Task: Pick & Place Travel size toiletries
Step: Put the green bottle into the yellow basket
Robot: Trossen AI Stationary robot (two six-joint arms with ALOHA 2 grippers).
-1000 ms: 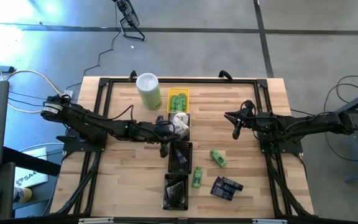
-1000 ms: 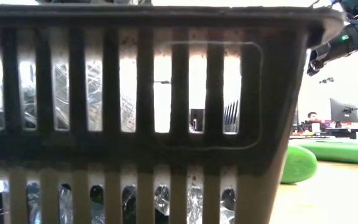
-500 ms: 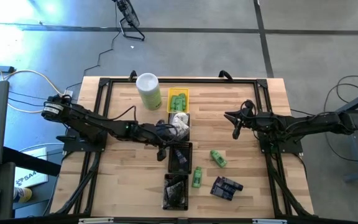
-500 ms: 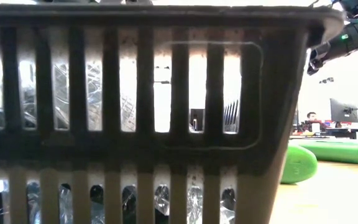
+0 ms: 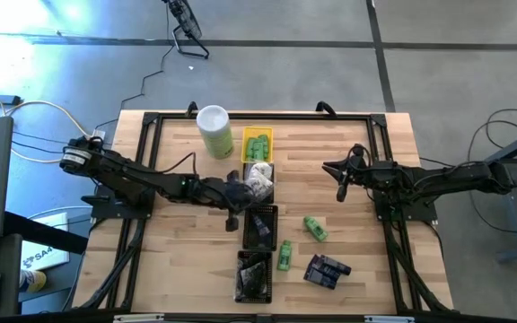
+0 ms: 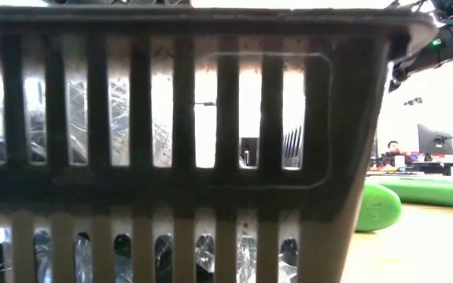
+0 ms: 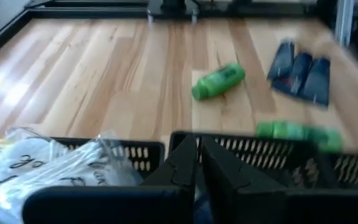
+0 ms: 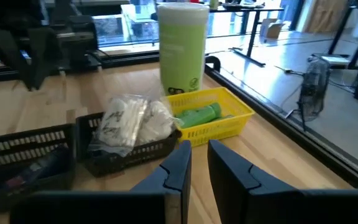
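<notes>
In the high view, two green bottles (image 5: pixel 315 227) (image 5: pixel 284 255) and dark blue packets (image 5: pixel 327 269) lie flat on the wood right of a column of trays. More green bottles lie in the yellow tray (image 5: pixel 257 144), and white wrapped pieces (image 5: pixel 260 176) fill the black tray below it. My left gripper (image 5: pixel 232 218) hovers at the left edge of the middle black tray (image 5: pixel 260 226); its fingers (image 7: pixel 185 163) are shut with nothing seen between them. My right gripper (image 5: pixel 340 190) waits right of the trays, above bare wood, a narrow gap between its fingers (image 8: pixel 179 168).
A tall pale-green canister (image 5: pixel 214 131) with a white lid stands left of the yellow tray. A third black tray (image 5: pixel 253 274) sits near the table's near edge, and its slatted wall (image 6: pixel 171 141) blocks most of the low view. Bare wood lies left of the trays.
My left gripper has turned a little, staying by the middle black tray. Nothing else has visibly moved.
</notes>
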